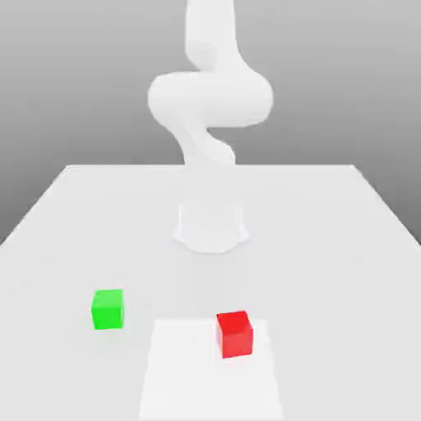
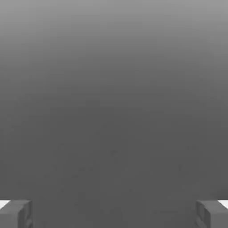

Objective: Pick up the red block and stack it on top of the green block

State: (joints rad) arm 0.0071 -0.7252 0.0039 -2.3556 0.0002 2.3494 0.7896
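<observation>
Nearest the exterior camera lies a paler square patch (image 1: 211, 370) on the white table (image 1: 345, 247), and the red block (image 1: 235, 333) sits on that patch's far corner, toward the exterior view's right. From the red block, the green block (image 1: 108, 309) lies at about ten o'clock — well apart from it, off the patch, resting flat on the bare table toward the exterior view's left. Both blocks sit upright, and nothing touches either one.

Beyond them, at twelve o'clock from the patch, the white arm (image 1: 210, 99) rises from its round base (image 1: 210, 226) near the middle of the table and bends high above it.

Seen from the camera on the hand (image 2: 114, 213), its two grey fingertips (image 2: 15, 213) stand far apart at opposite edges of the picture — spread wide, with nothing between them but plain grey.
</observation>
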